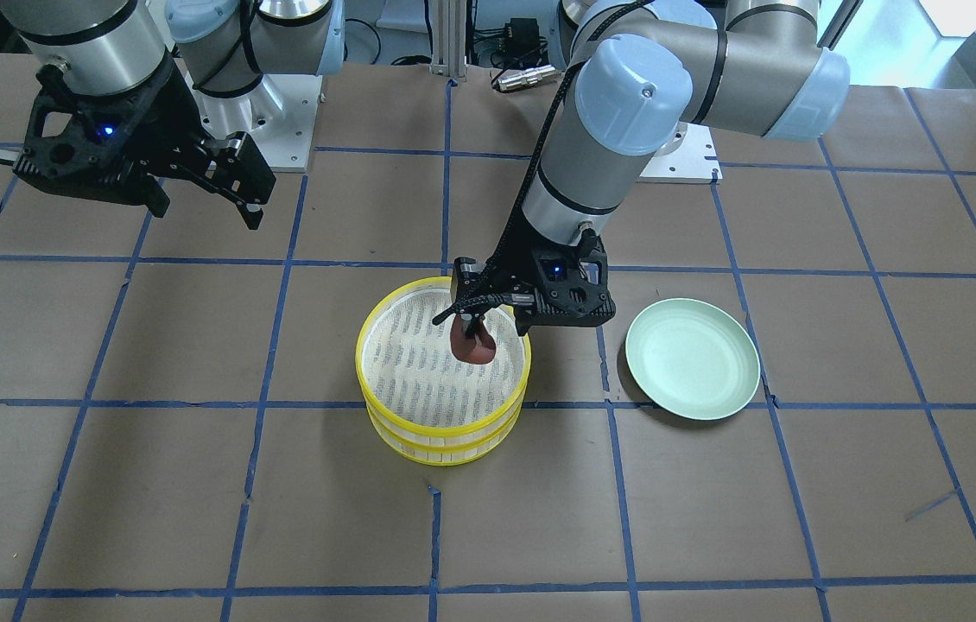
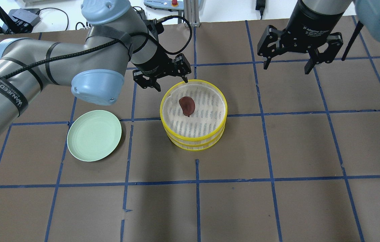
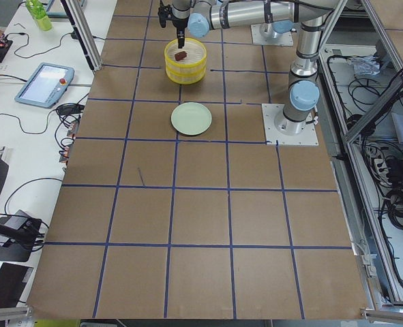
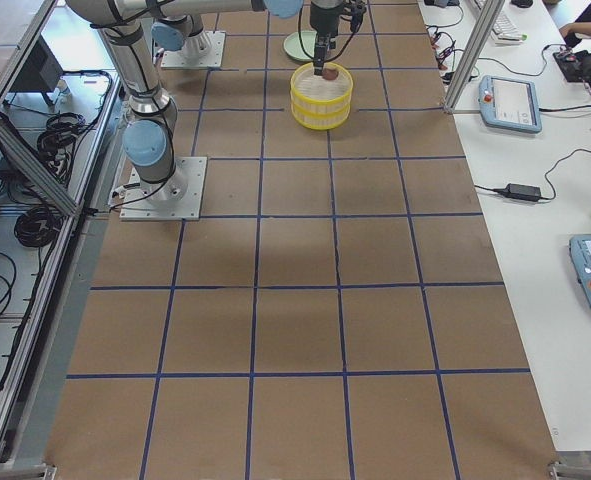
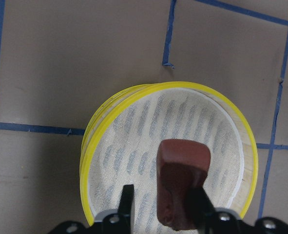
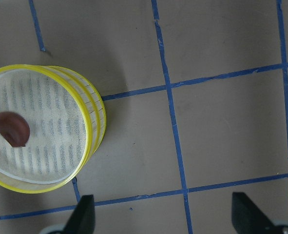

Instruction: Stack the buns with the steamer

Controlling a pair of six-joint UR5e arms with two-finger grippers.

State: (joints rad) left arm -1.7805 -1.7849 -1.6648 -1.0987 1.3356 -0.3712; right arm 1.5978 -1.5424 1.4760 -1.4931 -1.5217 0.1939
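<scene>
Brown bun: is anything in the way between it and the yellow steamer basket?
Nothing visible does. The brown bun is already over the yellow steamer, well above its white mesh, between the open fingers of the left pincer.

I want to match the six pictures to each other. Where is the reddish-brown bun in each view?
Front-facing: reddish-brown bun, centre.
Overhead: bun above centre.
Exterior left: bun near top, small.
Exterior right: bun near top, small.
Left wrist: bun at bottom centre.
Right wrist: bun at left edge.
Shared landmark: the yellow steamer it is over.
</scene>
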